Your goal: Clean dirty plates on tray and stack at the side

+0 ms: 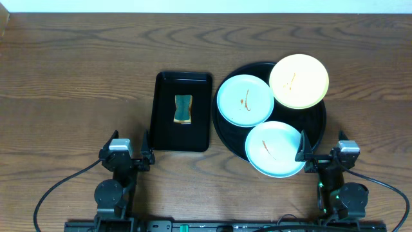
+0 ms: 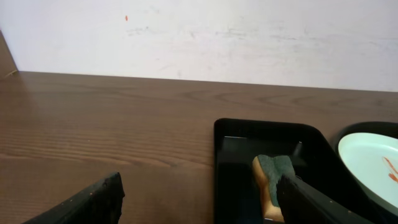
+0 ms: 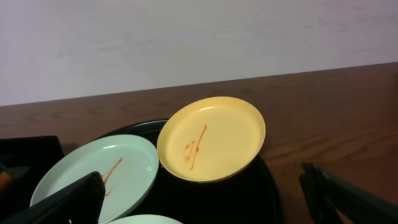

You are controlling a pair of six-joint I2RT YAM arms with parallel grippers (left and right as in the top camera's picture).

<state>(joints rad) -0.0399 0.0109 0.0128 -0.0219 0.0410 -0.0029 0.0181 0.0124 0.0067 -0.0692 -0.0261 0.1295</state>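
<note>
Three smeared plates sit on the round black tray: a mint-blue plate at the left, a yellow plate at the back right, and a second mint-blue plate at the front. The right wrist view shows the yellow plate, the left mint plate and the tray. My left gripper is open and empty at the table's front, left of the rectangular tray. My right gripper is open and empty at the round tray's front right edge.
A smaller black rectangular tray holds a green and tan sponge; both also show in the left wrist view, the tray and the sponge. Bare wooden table lies to the left. A pale wall stands behind.
</note>
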